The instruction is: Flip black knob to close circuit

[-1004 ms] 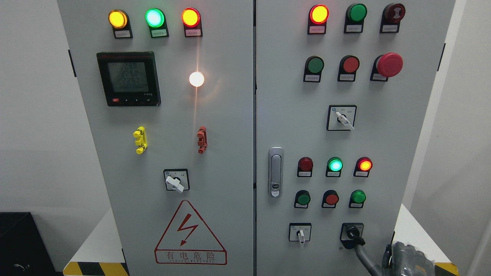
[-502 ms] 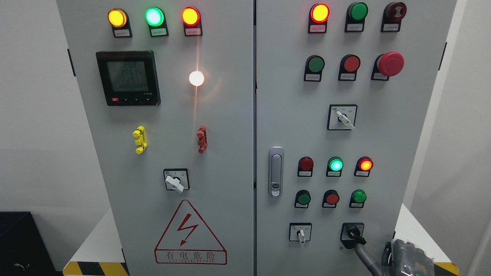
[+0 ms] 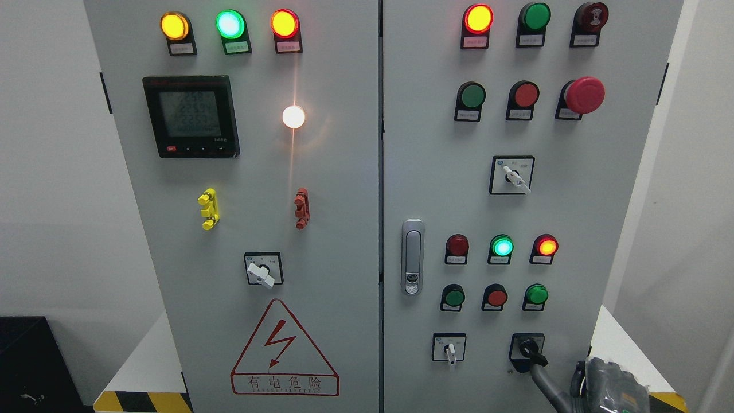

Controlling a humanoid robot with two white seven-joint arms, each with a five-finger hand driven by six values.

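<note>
One grey finger [image 3: 545, 381] of the right hand [image 3: 608, 387] reaches up from the lower right corner and touches the black knob [image 3: 532, 351] from below; whether the rest of the fingers are spread or curled cannot be told, since the hand is cut off by the picture's edge. The left hand is out of view.

The cabinet [image 3: 344, 172] fills the view, with two grey doors. The left door carries a meter [image 3: 191, 116], three lit lamps along its top, a bright white lamp [image 3: 293, 117], a white-handled switch [image 3: 263, 269] and a red warning triangle [image 3: 284, 350]. The right door holds rows of red and green lamps and buttons, a red mushroom button [image 3: 584, 94], a latch [image 3: 412, 257] and two more white-handled switches. The black knob sits at the bottom right of this door, its handle pointing down and to the right.

The step in hand appears to be the contact before the turn: the finger meets the knob, yet the handle looks unturned. The next move likely calls for a firmer hold and a rotation of the handle without slipping off its short lever.

The cabinet stands on a white surface [image 3: 610, 338] edged with yellow-and-black tape [image 3: 143, 401]. Pale walls lie on both sides, and a dark box [image 3: 28, 361] sits at lower left.
</note>
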